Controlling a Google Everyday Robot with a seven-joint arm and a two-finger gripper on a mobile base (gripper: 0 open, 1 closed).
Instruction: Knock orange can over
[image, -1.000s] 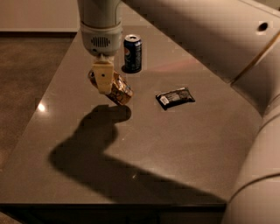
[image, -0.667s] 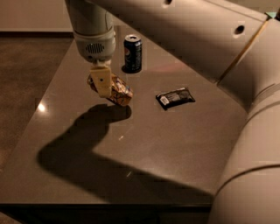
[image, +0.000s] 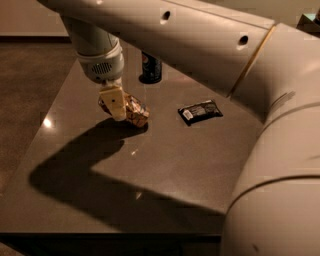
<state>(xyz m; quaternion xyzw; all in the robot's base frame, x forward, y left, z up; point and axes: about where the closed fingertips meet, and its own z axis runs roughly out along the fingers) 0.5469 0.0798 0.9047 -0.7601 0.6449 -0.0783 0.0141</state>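
The orange can (image: 133, 110) is tipped on its side over the dark table (image: 165, 165), left of centre, golden with dark lettering. My gripper (image: 114, 101) hangs from the pale wrist right over the can's left end and touches or nearly touches it, hiding part of it. The arm stretches across the top of the view.
A dark blue soda can (image: 151, 69) stands upright behind the orange can, its top hidden by my arm. A black snack packet (image: 200, 111) lies flat to the right. The table's left edge and front edge are close by. The arm's shadow falls across the table's left front.
The wrist has shifted a little to the left and lower over the can. The orange can has come down a little toward the table with the gripper. The arm now covers the blue can's top.
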